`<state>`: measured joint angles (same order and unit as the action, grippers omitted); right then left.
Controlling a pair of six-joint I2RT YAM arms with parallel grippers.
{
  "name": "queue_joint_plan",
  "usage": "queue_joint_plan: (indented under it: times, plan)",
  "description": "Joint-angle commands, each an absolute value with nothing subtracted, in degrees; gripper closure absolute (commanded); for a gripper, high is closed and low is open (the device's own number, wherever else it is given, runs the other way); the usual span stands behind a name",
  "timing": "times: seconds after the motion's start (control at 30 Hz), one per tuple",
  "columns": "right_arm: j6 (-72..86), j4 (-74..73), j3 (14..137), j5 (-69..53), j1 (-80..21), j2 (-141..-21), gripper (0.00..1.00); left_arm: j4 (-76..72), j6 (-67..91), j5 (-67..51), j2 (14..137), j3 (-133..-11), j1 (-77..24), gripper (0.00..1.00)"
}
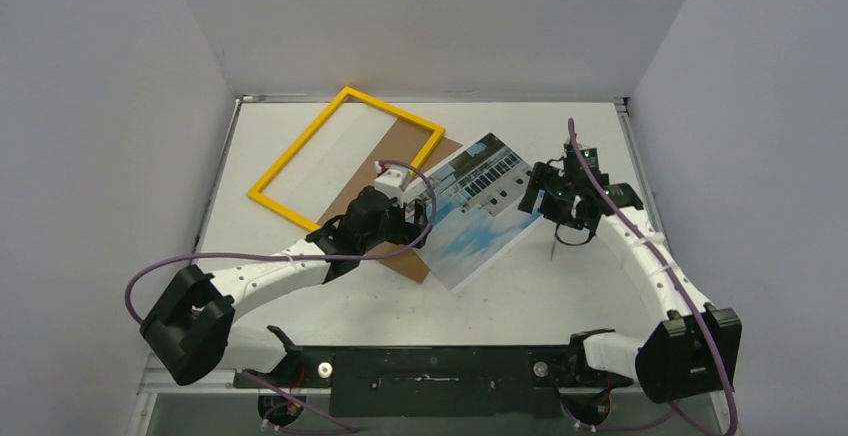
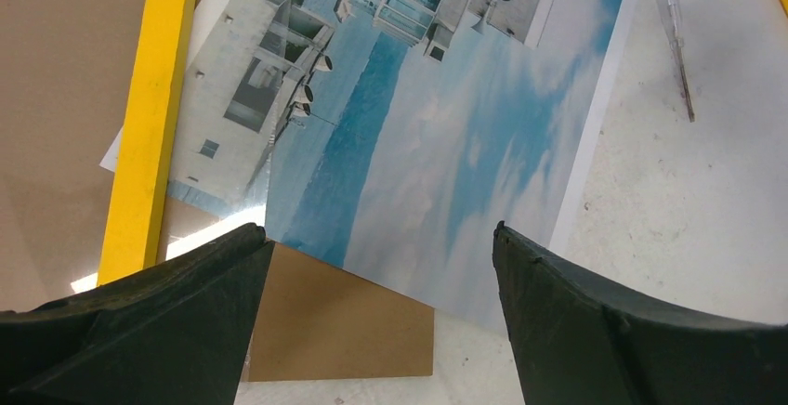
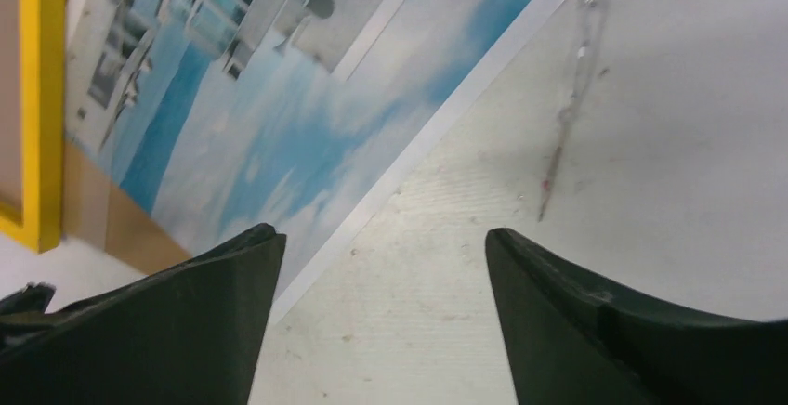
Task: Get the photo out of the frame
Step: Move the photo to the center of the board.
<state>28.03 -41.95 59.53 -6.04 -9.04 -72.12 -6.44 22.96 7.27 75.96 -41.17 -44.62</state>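
While the photo (image 1: 485,216) lies flat and face up on the desk (image 1: 560,316), mostly clear of the frame (image 1: 300,142), the left wrist view shows one of its corners tucked under the frame's yellow bar. Its near-left end rests on the brown backing board (image 2: 344,321). The long, white-bordered edge runs on a diagonal, from far right toward the near middle of the desk, so the free length of the print points away from the frame and toward the right arm. The left end effector (image 2: 378,233) hangs directly over the print's sky portion, its fingers spread wide and holding nothing. The right end effector (image 3: 381,233) is just as wide and also empty. It straddles the white-bordered edge, one finger above the print and the other above bare desk, with a slim tool (image 2: 676,43) lying just beyond. Both are close, though the left sits squarely over the sheet. Freeing the trapped corner probably means drawing the print along that diagonal, away from the yellow bar.
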Motion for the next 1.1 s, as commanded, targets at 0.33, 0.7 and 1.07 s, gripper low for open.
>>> queue_joint_plan:
  times: [0.33,0.7,1.07]
  plan:
    - [33.6,-25.5,65.9,-0.2,-0.6,-84.4,0.04,-10.4,20.8,-3.5,83.6,-45.3,-43.1,0.18]
    - [33.5,-15.6,65.5,-8.5,6.7,-99.1,0.08,-4.1,20.7,-8.9,96.6,-53.2,-43.1,0.26]
    - [31.1,-12.0,62.1,-15.7,7.4,-104.9,0.13,-0.1,20.5,-7.0,101.8,-56.9,-43.0,0.30]
